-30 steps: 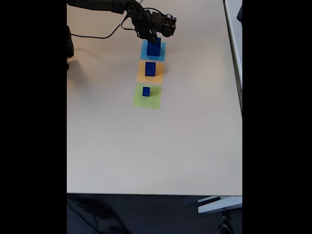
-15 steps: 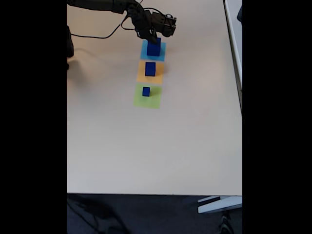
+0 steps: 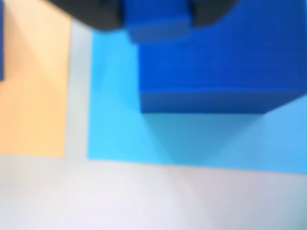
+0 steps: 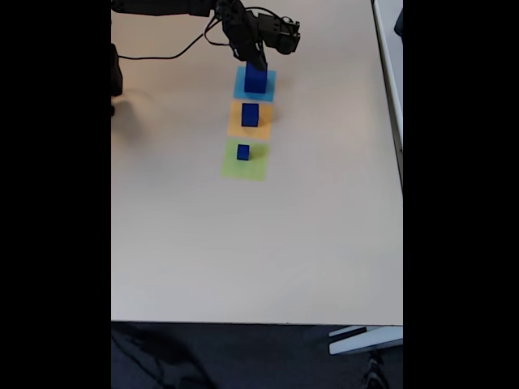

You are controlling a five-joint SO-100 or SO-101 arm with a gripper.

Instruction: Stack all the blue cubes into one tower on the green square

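In the fixed view the largest blue cube (image 4: 255,79) stands on the light-blue square (image 4: 268,91). A middle blue cube (image 4: 250,114) stands on the orange square (image 4: 235,126). The smallest blue cube (image 4: 243,151) sits on the green square (image 4: 243,166). My gripper (image 4: 259,63) hangs at the top far edge of the largest cube. In the wrist view that cube (image 3: 220,62) is blurred and close, with dark fingers (image 3: 91,14) on either side of a blue patch at the top. My gripper (image 3: 156,28) may be holding it; I cannot tell. No tower stands.
The beige table (image 4: 259,243) is bare below the green square. The arm's black cable (image 4: 162,58) trails at the top left. The table's right edge (image 4: 401,162) and front edge lie far from the squares. A grey strip of table separates the orange square (image 3: 33,86) from the light-blue square (image 3: 115,120).
The arm has shifted slightly up and to the right above the largest cube. All three cubes stay on their squares.
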